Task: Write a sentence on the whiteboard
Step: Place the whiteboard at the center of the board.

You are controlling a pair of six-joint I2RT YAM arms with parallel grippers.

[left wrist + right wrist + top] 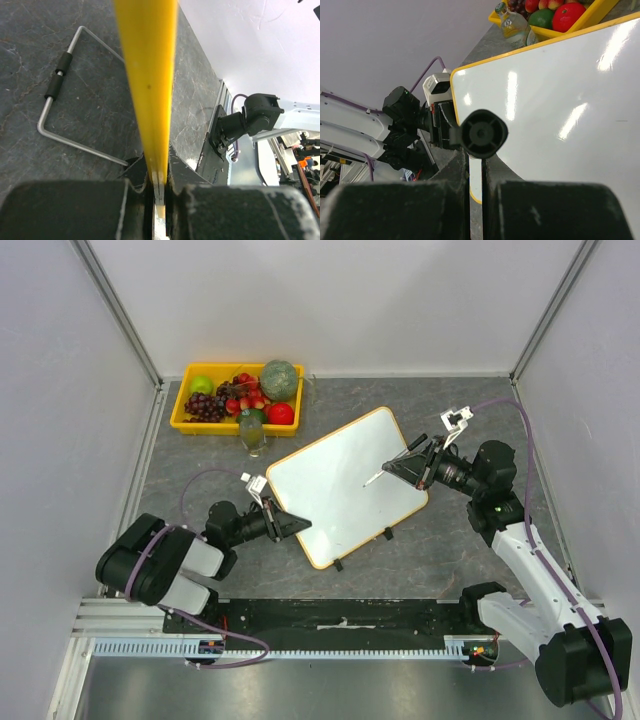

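The whiteboard (pixel 340 495), white with an orange-yellow frame, lies tilted in the middle of the table, two black clips on its near edge. My left gripper (pixel 297 525) is shut on the board's near-left edge; the left wrist view shows the yellow frame (pixel 150 75) pinched between my fingers (pixel 159 192). My right gripper (pixel 402 466) is shut on a marker (pixel 374 478) whose tip is above the board right of centre. In the right wrist view the marker's black end cap (pixel 481 134) sits above my fingers (pixel 476 167), over the board (pixel 560 100). No sentence shows on the board, only a faint short stroke.
A yellow fruit tray (pixel 190 422) with several fruits stands at the back left, and a small bottle (pixel 252 432) stands in front of it, close to the board's far-left corner. The board's wire stand (pixel 60 75) lies on the dark table. Walls enclose three sides.
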